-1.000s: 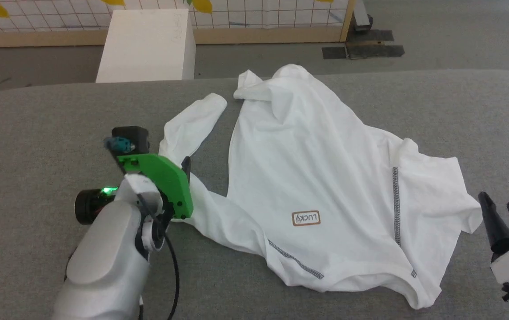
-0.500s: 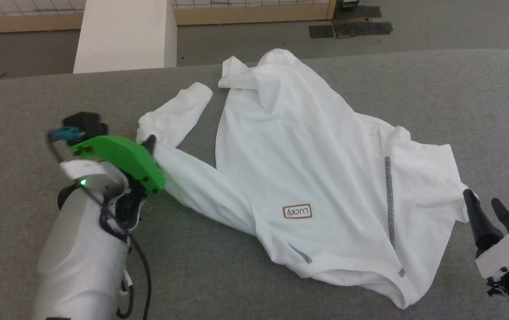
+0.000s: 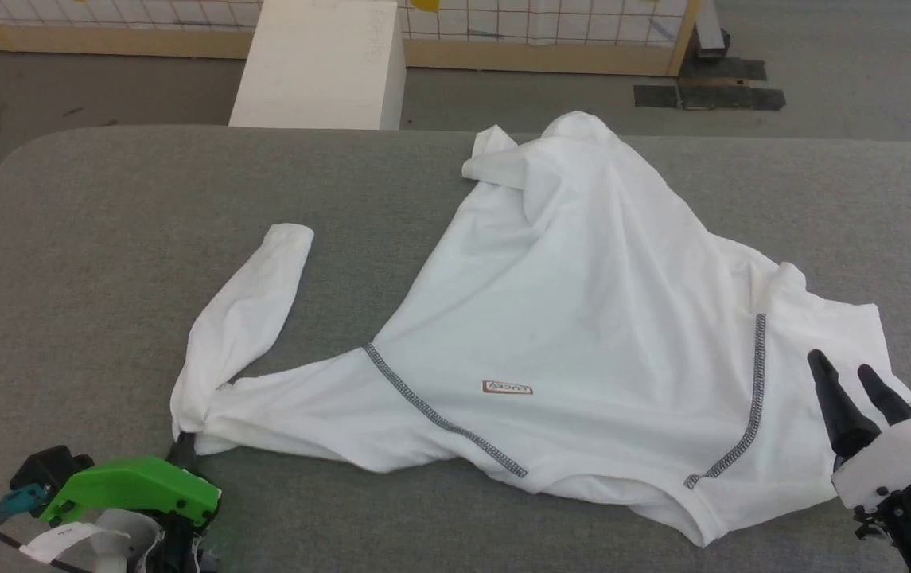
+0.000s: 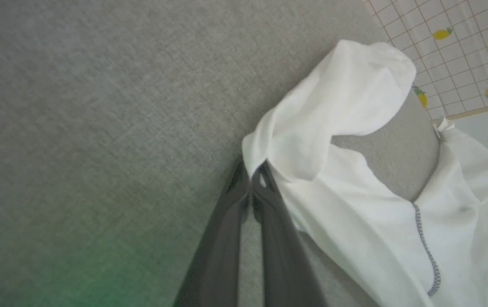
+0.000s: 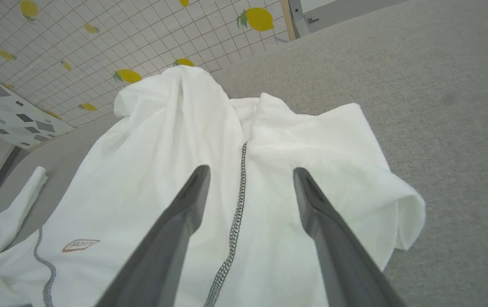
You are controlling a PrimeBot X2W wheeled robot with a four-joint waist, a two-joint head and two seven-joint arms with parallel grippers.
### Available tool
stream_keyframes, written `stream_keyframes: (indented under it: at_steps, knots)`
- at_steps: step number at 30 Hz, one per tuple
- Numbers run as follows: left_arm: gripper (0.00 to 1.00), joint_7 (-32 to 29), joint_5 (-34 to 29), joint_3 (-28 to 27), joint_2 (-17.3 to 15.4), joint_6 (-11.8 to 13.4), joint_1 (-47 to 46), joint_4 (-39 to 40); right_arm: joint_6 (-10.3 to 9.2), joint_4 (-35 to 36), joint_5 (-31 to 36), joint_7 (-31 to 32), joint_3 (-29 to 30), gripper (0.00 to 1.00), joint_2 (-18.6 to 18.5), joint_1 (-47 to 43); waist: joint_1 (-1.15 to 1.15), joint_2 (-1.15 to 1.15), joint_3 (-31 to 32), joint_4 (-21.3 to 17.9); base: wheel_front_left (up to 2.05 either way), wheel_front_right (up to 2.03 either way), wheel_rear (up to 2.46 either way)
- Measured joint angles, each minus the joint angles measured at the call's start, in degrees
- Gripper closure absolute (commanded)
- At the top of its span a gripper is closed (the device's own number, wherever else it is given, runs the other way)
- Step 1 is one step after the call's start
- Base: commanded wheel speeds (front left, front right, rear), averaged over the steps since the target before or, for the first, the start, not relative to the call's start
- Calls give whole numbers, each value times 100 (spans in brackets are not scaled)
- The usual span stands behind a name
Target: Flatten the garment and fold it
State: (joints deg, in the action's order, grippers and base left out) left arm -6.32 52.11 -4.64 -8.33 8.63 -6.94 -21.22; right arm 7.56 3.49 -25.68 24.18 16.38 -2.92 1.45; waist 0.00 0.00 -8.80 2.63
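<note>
Working on flattening stage; not yet folding. Noting garment (image 3: pixel 582 318) sprawling crumpled on worktop (image 3: pixel 105 239), centre to 4 o'clock, sleeve (image 3: pixel 248 310) trailing toward 9. Pinching sleeve's bend w/ L hand (image 3: pixel 182 447) at 7 o'clock, fingers clamped tight on cloth. Holding R hand (image 3: pixel 838 364) spread wide, empty, over garment's edge at 4 o'clock. Next, prob.: needing R grip on that edge, then pulling apart gently, avoiding bunching. Working over grey cloth-covered surface. Seeing white box (image 3: pixel 320 64), lemon-print grid panel (image 3: pixel 543 16), grey floor (image 3: pixel 105 87) beyond at 12.

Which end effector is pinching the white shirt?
The left end effector: shut on the shirt, while the right end effector stands open, holding nothing.
</note>
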Motion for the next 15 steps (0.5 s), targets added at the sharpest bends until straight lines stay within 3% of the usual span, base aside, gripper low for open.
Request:
stream_keyframes:
  at_steps: [3,7,11,15]
  knots:
    - [0,312,-70,-71,-1,7,-1,222,0,-3,0,2,-66,0,0,0,0,0,34,121,0,0,0]
    - [0,646,-627,88,-272,109,0,954,0,-22,-1,9,-146,0,2,1,0,0,109,186,0,0,0]
    - [0,69,-1204,794,-469,285,77,1703,0,-80,-22,0,-171,0,2,-16,0,0,153,169,0,0,0]
    - [0,-972,-1383,1562,-383,445,237,1975,0,-131,-60,-22,-164,0,0,-55,0,0,141,130,0,0,0]
